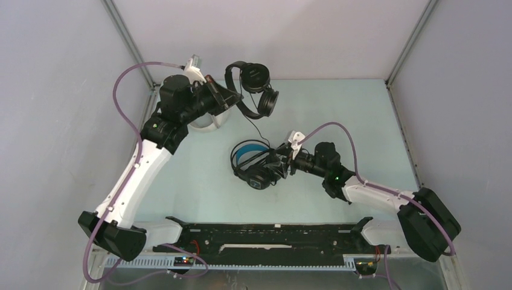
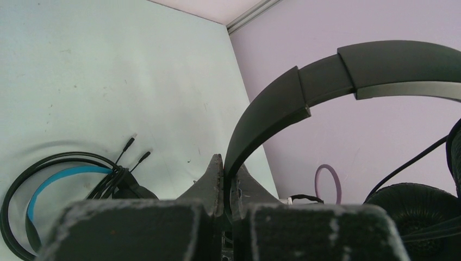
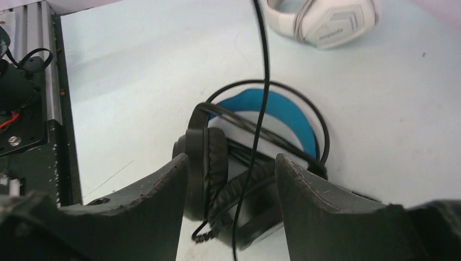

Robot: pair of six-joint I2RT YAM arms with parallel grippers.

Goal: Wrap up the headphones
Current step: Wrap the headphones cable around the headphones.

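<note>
Blurred, unreadable lettering on white headphones (image 3: 331,24), blue-lined headphones (image 3: 282,110) near

top view looks down from above and behind the arm bases (image 1: 115,232), far enough to take in the whole table (image 1: 199,184). left wrist view looks down across it; right wrist view tilts down, close. all three share the blue-lined headphones (image 1: 243,152)

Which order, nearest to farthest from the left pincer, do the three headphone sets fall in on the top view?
1. Slim black headphones: headband clamped in the left pincer, far side.
2. White headphones: under that arm, far left.
3. Blue-lined headphones: table centre, by the right pincer.
</note>
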